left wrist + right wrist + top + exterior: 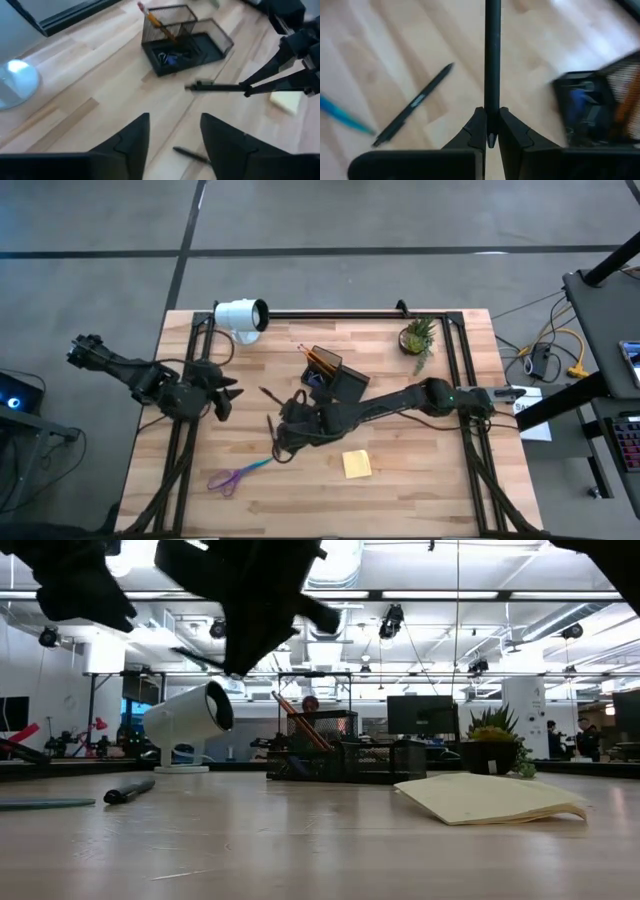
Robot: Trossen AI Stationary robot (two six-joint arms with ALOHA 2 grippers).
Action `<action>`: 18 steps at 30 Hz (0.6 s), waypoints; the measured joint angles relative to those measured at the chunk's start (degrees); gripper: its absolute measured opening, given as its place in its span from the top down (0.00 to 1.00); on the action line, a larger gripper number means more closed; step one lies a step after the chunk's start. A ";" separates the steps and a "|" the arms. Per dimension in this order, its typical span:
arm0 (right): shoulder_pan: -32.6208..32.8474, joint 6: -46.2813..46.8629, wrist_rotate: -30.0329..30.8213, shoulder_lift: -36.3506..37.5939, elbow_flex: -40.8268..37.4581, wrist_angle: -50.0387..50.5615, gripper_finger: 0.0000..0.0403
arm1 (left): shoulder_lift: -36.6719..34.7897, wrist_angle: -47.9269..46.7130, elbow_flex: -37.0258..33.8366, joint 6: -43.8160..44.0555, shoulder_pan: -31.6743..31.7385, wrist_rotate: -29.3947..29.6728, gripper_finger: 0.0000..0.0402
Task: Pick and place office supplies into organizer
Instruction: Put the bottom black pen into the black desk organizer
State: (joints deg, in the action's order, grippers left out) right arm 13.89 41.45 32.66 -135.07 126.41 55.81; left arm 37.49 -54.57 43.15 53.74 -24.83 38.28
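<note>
My right gripper (289, 409) reaches to the table's middle and is shut on a black pen (492, 50), which sticks out ahead of it above the wood. A second black pen (415, 105) lies flat on the table beside it. Purple-handled scissors (238, 475) and a yellow sticky-note pad (357, 464) lie nearer the front edge. The black mesh organizer (185, 40) stands behind, with an orange pencil leaning in its tall section. My left gripper (175, 135) hangs open at the table's left, with nothing between its fingers. My right gripper pinches the black pen near one end (492, 122) between its two fingers (512, 131). The pen runs along the fingers and juts out ahead of them, a short tip showing behind the pinch. It is lifted clear of the table, about level in the left wrist view (220, 87).
A white cylindrical lamp (240, 315) lies at the far left and a small potted plant (418, 335) stands at the far right. Bare wood stretches between my left gripper and the loose pen (130, 790).
</note>
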 joint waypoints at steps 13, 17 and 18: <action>1.11 0.84 7.06 2.48 0.07 10.78 0.96 | 1.96 20.08 -1.57 -15.92 20.51 -17.24 0.49; 1.21 -0.40 8.43 2.84 0.02 11.54 0.96 | 2.62 25.43 -1.86 -21.83 27.78 -29.73 0.49; 1.26 -1.37 8.51 2.91 0.02 11.46 0.96 | 2.95 27.36 -1.98 -23.06 29.34 -32.48 0.49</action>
State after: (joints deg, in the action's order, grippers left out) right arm 15.15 40.08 41.17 -132.16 126.43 67.27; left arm 40.44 -27.20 41.17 30.67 4.51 5.80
